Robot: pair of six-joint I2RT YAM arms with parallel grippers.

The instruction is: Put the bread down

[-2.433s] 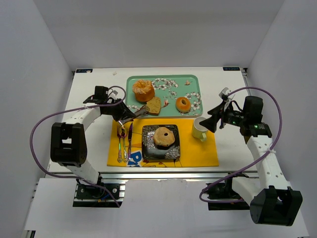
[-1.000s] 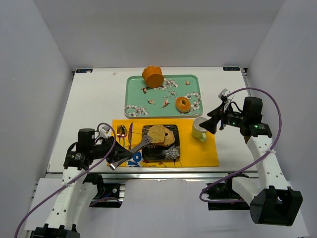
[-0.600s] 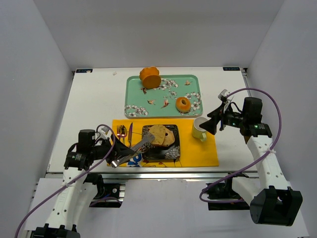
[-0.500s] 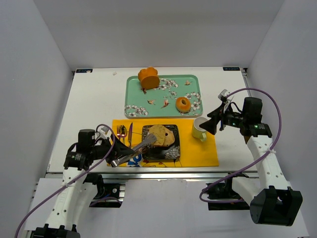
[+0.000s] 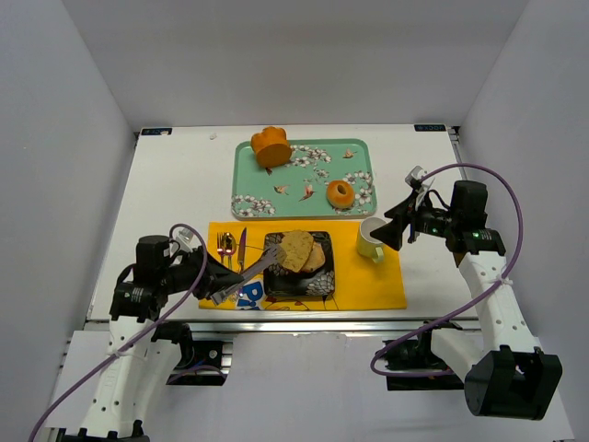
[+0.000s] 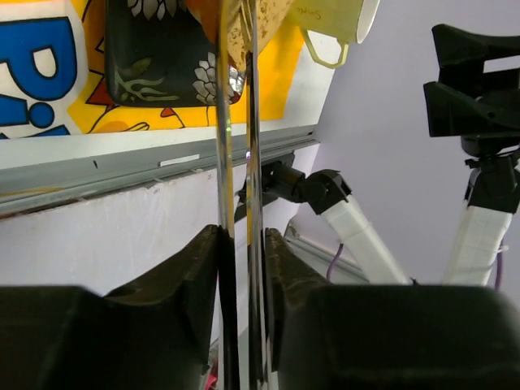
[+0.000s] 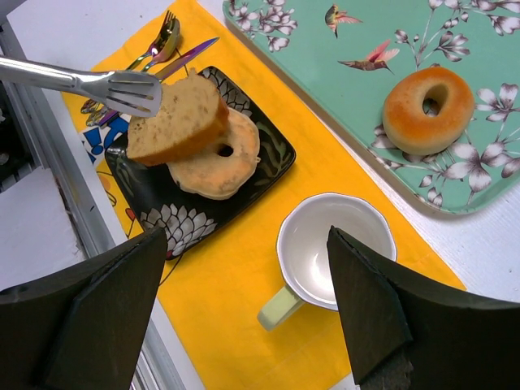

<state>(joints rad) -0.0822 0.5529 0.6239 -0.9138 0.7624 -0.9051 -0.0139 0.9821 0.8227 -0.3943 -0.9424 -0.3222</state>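
The left end effector (image 6: 244,236), closed on the tongs (image 7: 81,81), pinches the bread slice (image 7: 179,120) tilted over the bagel (image 7: 223,166) on the plate (image 7: 272,146), so I would lower it flat before loosening; the right end effector (image 5: 396,230) is open, empty.

claw (image 6: 242,244) clamping tongs (image 6: 253,138), black plate (image 6: 154,65)

Mug (image 5: 370,240) close R of plate (image 5: 287,284); tray (image 5: 276,189) beyond.

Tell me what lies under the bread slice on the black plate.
A ring-shaped roll, its hole showing, lies on the plate. The slice covers part of the roll, hiding that side.
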